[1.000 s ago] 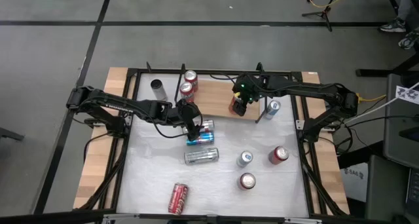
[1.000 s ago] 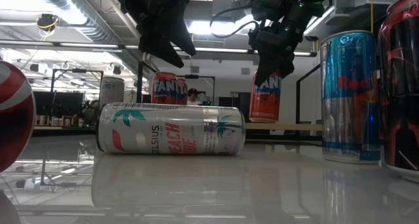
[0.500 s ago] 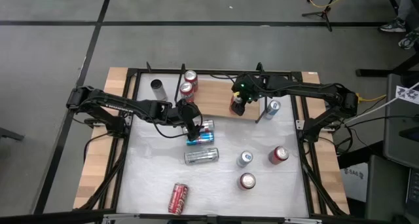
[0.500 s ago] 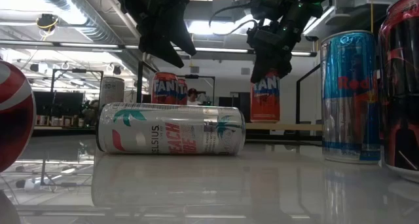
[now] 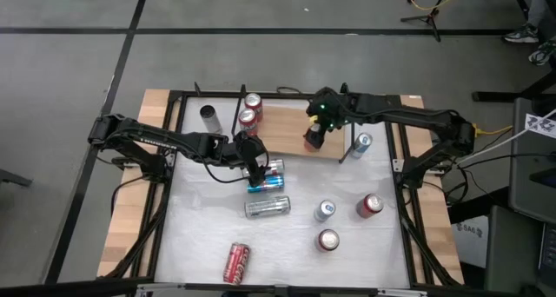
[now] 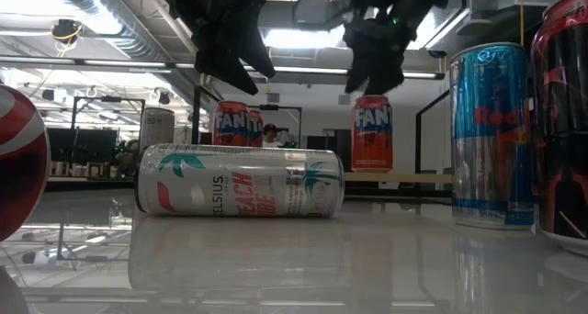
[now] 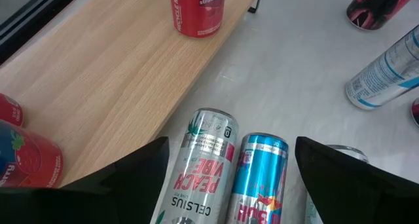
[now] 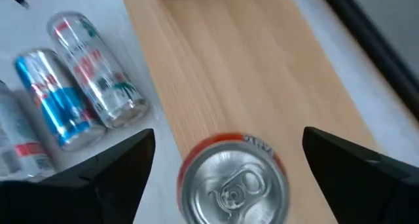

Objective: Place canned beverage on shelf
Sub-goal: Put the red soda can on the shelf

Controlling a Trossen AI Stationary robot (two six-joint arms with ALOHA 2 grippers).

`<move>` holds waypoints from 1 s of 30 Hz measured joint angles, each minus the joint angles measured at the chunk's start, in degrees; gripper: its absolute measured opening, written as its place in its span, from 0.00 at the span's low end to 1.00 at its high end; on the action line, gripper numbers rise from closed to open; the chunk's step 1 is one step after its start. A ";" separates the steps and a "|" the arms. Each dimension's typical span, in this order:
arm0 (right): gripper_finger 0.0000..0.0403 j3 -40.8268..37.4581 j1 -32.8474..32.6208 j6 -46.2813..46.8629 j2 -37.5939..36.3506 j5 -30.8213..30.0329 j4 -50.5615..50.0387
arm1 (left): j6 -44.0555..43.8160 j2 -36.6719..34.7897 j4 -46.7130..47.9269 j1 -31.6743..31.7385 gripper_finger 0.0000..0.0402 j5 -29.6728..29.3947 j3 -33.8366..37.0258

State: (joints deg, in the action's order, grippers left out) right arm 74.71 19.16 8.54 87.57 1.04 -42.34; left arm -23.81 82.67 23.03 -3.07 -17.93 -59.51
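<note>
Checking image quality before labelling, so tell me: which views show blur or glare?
Right wrist view: motion-blurred throughout, the orange can and shelf soft. Low view: the right gripper smeared against bright ceiling lights; the glossy table mirrors the Celsius can. High and left wrist views: sharp.

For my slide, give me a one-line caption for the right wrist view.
Right gripper jaws open above an upright orange can just set on the wooden shelf.

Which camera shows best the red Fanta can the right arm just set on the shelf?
The low view: the Fanta can stands upright on the shelf, clear below the open right gripper. Right wrist view shows only its lid; the high view has it partly hidden.
</note>
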 joint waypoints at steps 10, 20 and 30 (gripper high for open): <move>0.93 12.80 0.00 -5.97 -0.04 0.00 -15.60 | -0.09 0.00 0.00 0.00 0.80 0.00 0.00; 0.93 14.28 -0.07 -9.06 -0.11 -4.49 -31.64 | -0.07 0.00 0.00 0.00 0.80 -0.02 0.00; 0.93 13.69 -0.04 -11.89 -0.07 -1.80 -24.45 | -0.07 0.00 0.00 0.00 0.80 -0.02 0.00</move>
State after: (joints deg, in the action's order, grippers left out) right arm 88.40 19.12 -3.36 87.50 -0.77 -66.79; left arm -23.88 82.67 23.03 -3.07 -17.96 -59.51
